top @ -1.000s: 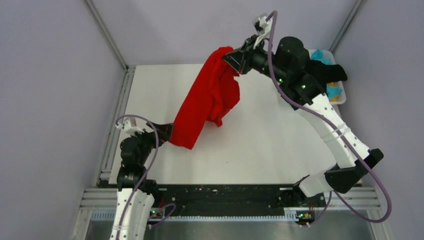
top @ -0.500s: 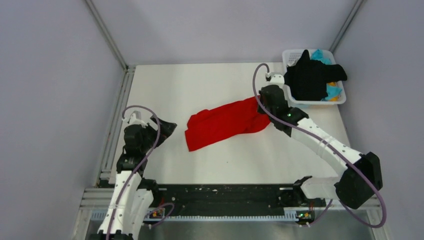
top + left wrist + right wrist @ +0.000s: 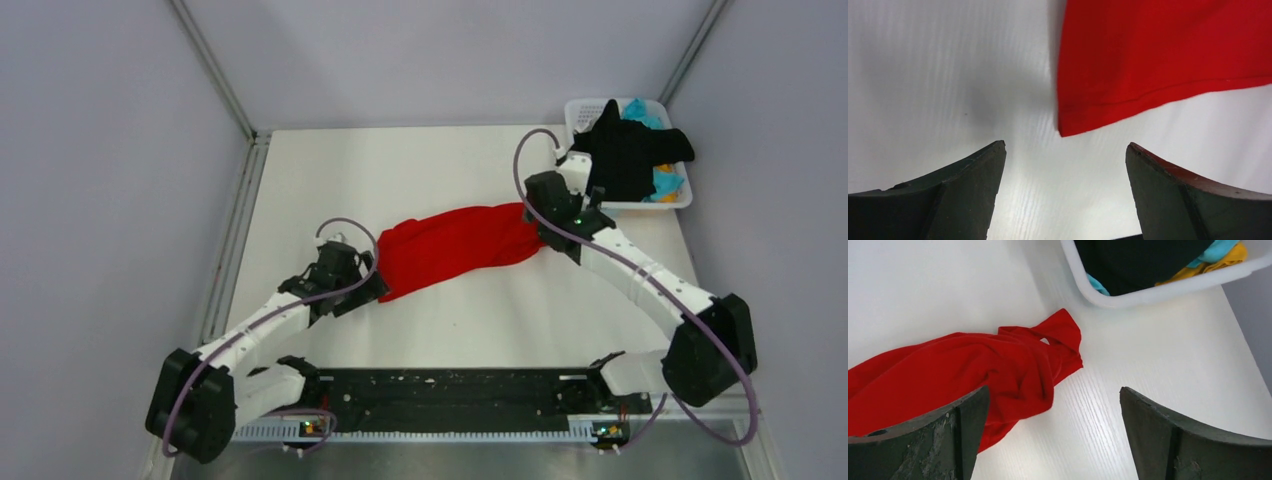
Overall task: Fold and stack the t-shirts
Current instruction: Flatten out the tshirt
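Note:
A bright red t-shirt (image 3: 455, 245) lies crumpled in a long strip across the middle of the white table (image 3: 330, 180). My left gripper (image 3: 372, 290) stands open just short of the shirt's lower left corner (image 3: 1068, 127), and nothing sits between its fingers (image 3: 1066, 145). My right gripper (image 3: 541, 230) is open over the shirt's bunched right end (image 3: 1048, 355), its fingertips (image 3: 1054, 390) apart above bare table. A black t-shirt (image 3: 630, 155) drapes over the basket, with cyan (image 3: 1215, 250) and orange (image 3: 1208, 267) cloth beneath it.
The white plastic basket (image 3: 580, 110) stands at the table's far right corner, close behind my right wrist. Grey walls and metal rails (image 3: 232, 250) close in the table on the left and at the back.
The red t-shirt went from hanging high in my right gripper to lying on the table, and that gripper has opened. My left arm has reached right to the shirt's corner.

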Controlling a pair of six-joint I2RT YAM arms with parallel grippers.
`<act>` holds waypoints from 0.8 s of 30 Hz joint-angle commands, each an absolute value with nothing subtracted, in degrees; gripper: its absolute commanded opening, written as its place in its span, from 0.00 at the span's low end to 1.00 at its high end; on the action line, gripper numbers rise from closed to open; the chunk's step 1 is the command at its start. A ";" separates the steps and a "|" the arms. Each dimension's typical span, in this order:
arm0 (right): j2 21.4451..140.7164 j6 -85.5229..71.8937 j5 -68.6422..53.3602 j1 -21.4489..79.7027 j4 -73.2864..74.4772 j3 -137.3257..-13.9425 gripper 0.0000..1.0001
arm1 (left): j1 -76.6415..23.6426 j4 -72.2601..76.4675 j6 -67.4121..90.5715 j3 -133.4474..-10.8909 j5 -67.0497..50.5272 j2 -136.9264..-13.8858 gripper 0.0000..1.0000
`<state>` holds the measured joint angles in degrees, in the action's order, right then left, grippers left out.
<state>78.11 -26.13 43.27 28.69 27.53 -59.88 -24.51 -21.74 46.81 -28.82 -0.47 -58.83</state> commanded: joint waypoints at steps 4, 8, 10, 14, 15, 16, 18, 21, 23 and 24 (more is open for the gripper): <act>56.57 -28.63 36.60 28.48 21.36 -45.27 0.99 | -25.28 -20.48 46.65 -33.46 5.76 -69.41 0.88; 46.23 -30.30 31.39 28.46 15.81 -36.42 0.99 | -26.63 -17.95 46.59 -35.93 5.18 -76.23 0.82; 42.91 -30.13 29.03 28.48 14.29 -33.59 0.99 | -27.91 -16.52 46.45 -37.59 4.40 -79.66 0.78; 41.09 -30.20 28.33 28.48 14.70 -31.72 0.99 | -31.38 -16.23 46.92 -42.55 5.79 -86.68 0.51; 41.43 -30.23 28.19 28.48 14.76 -31.61 0.99 | -32.12 -16.60 47.01 -43.68 6.33 -88.31 0.33; 41.92 -30.38 27.72 28.52 14.64 -31.52 0.99 | -32.73 -17.09 46.89 -44.78 6.86 -89.57 0.14; 43.40 -30.23 26.62 28.50 13.67 -31.20 0.99 | -33.57 -19.03 47.29 -46.58 9.44 -90.75 0.00; 46.82 -29.07 25.11 28.43 11.87 -31.21 0.98 | -33.92 -20.87 47.61 -46.71 12.73 -87.97 0.00; 49.16 -29.01 26.31 28.48 11.76 -32.13 0.98 | -33.94 -21.19 48.08 -45.26 14.81 -82.74 0.00; 50.21 -29.19 27.09 28.43 11.96 -32.83 0.98 | -33.93 -21.18 48.48 -44.25 15.64 -79.89 0.00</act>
<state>47.00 -29.58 26.89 28.69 14.70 -31.35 -33.71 -18.63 46.92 -46.15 10.33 -88.12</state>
